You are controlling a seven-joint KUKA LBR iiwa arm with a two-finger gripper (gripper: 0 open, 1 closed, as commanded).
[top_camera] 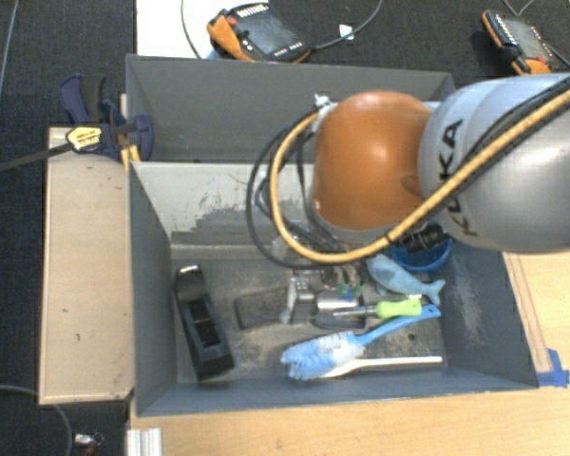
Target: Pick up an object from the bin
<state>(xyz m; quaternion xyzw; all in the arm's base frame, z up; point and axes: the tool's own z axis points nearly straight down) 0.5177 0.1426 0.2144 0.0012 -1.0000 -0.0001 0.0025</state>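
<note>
Although the gripper (313,297) cannot be judged apart or together, it should centre over the nearby grey block (256,309) before closing.

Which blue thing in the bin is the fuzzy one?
The brush at the front of the bin: its blue head is bristly. The pale blue piece and dark blue piece further back on the right look smooth.

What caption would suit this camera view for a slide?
Gripper low in the grey bin, between a grey block and a green-handled tool, near a blue brush.
</note>
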